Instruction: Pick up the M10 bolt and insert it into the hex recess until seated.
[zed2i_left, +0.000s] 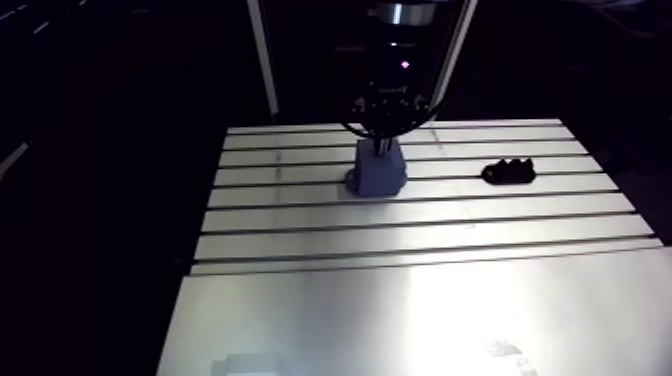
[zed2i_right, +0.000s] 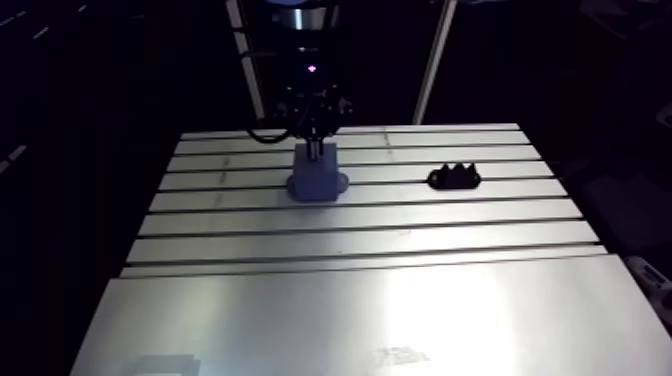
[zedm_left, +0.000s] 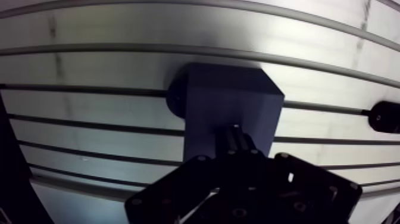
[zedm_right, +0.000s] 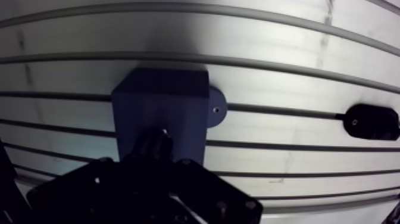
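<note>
The slotted table (zed2i_left: 420, 300) is my largest worry only in that it gives me glare and little contrast. The blue-grey block (zed2i_left: 381, 168) stands on it, and I place everything else from that block. The gripper (zed2i_left: 383, 146) hangs directly above the block's top face. Its body fills the near part of the wrist view so darkly that I cannot tell whether it is clamped or released. A black fixture (zed2i_left: 509, 172) lies well apart from the block, to one side.

The dark bolt (zedm_left: 235, 140) sits at the block's top, just under the gripper. The recess itself is hidden from me.

My judgement of the risks:
- If the hex flats are turned off the recess, pressing down would jam the head on the rim.
- A tilted bolt would wedge.
- Releasing early would leave the bolt unseated.

I can read no brand, label or writing anywhere.
</note>
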